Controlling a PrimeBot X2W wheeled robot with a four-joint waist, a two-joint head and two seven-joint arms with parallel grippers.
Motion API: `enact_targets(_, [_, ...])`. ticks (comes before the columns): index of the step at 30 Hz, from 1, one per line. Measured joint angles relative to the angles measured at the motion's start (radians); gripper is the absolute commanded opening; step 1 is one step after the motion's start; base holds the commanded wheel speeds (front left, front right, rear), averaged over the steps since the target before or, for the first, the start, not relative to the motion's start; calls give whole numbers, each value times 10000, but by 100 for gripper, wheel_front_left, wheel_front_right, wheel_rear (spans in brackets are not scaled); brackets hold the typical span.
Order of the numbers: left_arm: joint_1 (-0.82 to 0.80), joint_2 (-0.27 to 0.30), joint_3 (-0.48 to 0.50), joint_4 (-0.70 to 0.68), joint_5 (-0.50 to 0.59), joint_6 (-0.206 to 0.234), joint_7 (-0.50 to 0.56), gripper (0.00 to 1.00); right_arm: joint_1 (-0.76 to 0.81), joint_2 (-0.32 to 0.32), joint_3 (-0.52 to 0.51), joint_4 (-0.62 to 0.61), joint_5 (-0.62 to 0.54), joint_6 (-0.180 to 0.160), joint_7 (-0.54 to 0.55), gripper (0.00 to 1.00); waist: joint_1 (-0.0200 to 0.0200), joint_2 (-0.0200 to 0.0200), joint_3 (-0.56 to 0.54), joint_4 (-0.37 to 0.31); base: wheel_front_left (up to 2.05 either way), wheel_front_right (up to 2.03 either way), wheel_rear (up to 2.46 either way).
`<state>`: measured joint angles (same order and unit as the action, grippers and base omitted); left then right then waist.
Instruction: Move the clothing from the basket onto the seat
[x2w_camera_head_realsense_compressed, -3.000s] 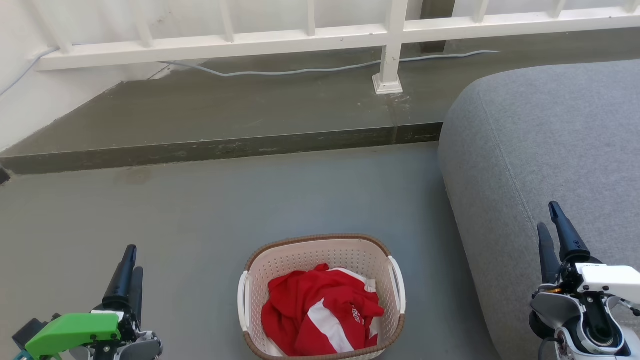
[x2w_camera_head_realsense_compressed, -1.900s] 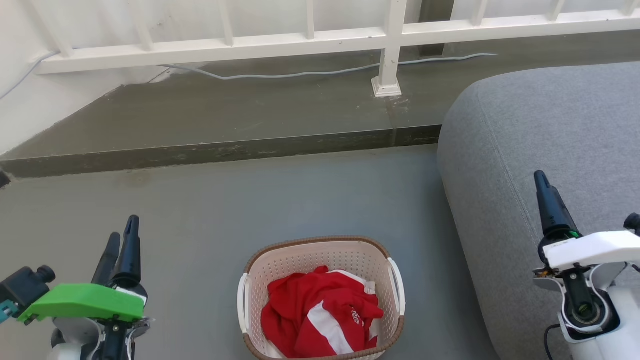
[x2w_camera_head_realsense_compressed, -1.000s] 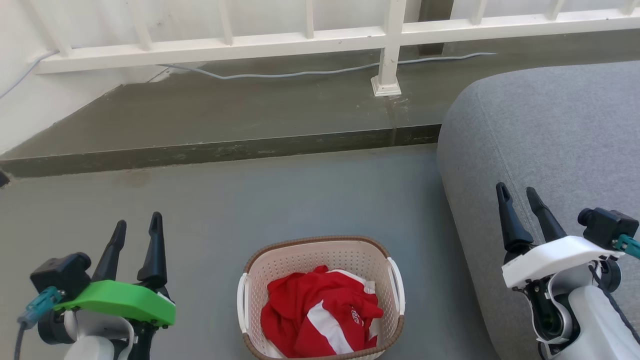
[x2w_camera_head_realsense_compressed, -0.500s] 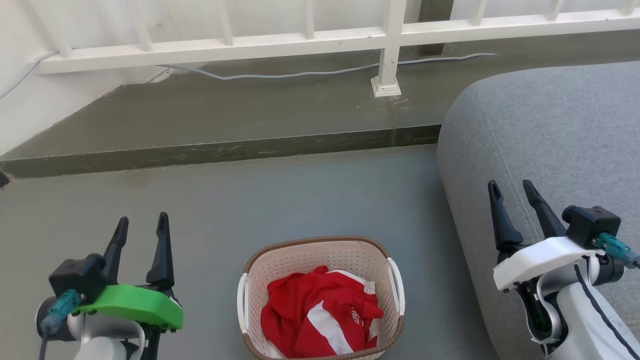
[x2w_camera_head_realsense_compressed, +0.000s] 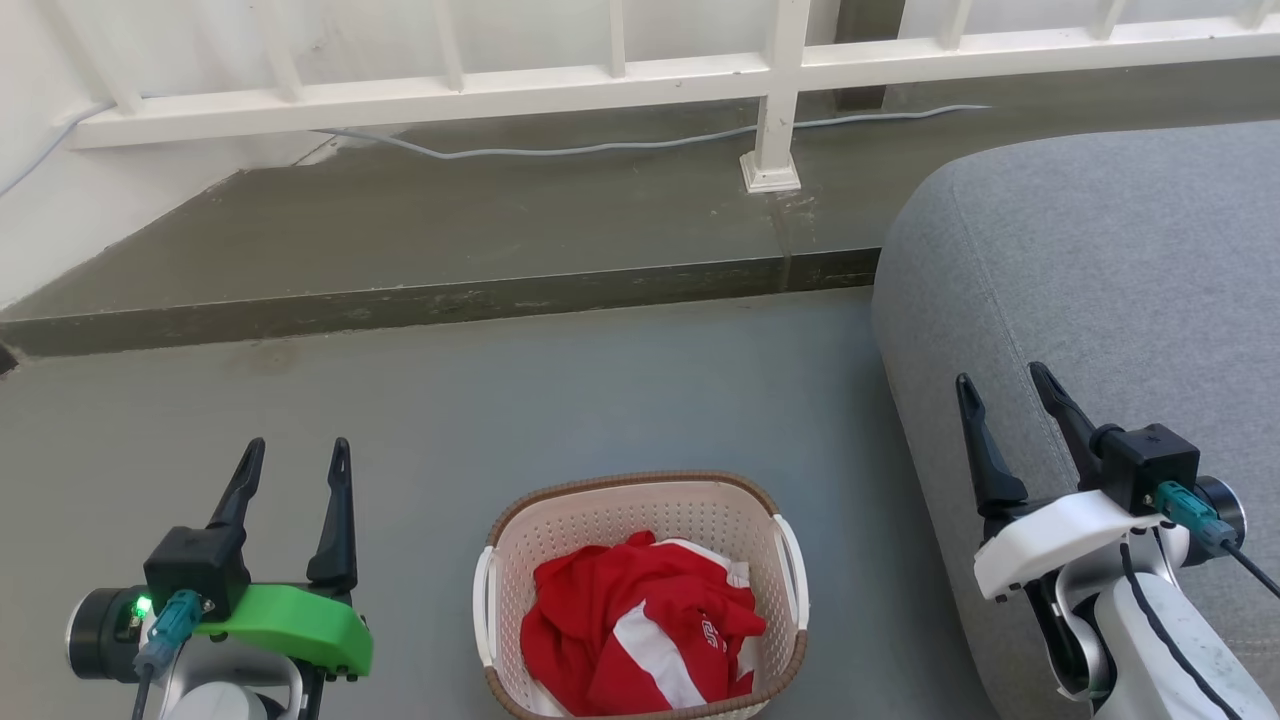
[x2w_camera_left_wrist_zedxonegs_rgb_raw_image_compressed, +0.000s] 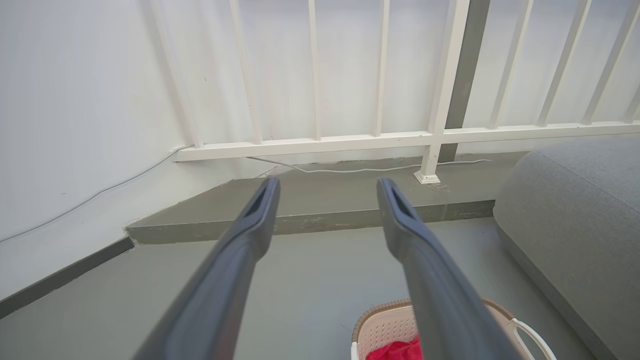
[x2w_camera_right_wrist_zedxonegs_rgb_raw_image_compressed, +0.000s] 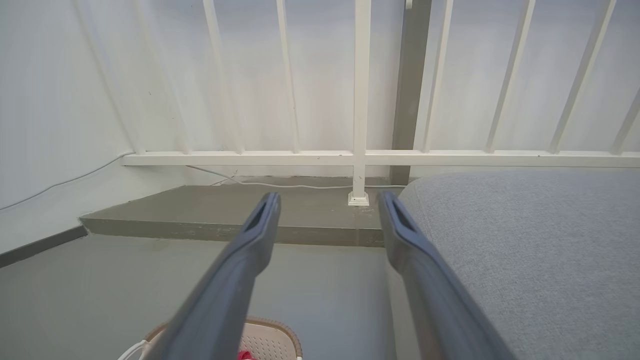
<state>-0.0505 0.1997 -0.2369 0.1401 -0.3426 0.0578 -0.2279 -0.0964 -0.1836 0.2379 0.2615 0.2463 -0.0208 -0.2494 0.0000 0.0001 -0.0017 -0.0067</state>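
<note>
So, pre-grasp: left tool (x2w_camera_head_realsense_compressed: 298, 446) & right tool (x2w_camera_head_realsense_compressed: 1001, 375) gape empty; clothing (x2w_camera_head_realsense_compressed: 630, 620) all in basket (x2w_camera_head_realsense_compressed: 640, 479); next prob. needs 1 dipping in to pinch.

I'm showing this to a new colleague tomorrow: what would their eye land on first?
The bright red clothing, bundled in the cream basket at the bottom middle of the head view, stands out against the grey floor. Next, the big grey seat takes up the right side. The left gripper and right gripper, both open, flank the basket.
</note>
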Motion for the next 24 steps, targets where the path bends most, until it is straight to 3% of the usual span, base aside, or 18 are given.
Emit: enact_targets(24, [-2,4,21,230,-2,40,-23,100,-192,94,-174,138,-113,15,-10,100,0,0,-27,14,0,0,0])
